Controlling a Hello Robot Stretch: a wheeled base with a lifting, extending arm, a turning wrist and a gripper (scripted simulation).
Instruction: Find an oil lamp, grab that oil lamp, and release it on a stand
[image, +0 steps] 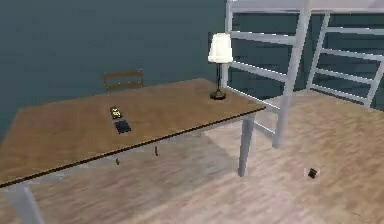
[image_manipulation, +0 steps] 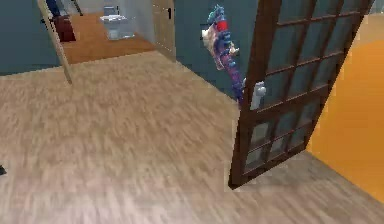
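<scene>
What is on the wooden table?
On the table: a white-shaded lamp near its far corner and two small dark things. It hides the seat of the chair behind.
</scene>
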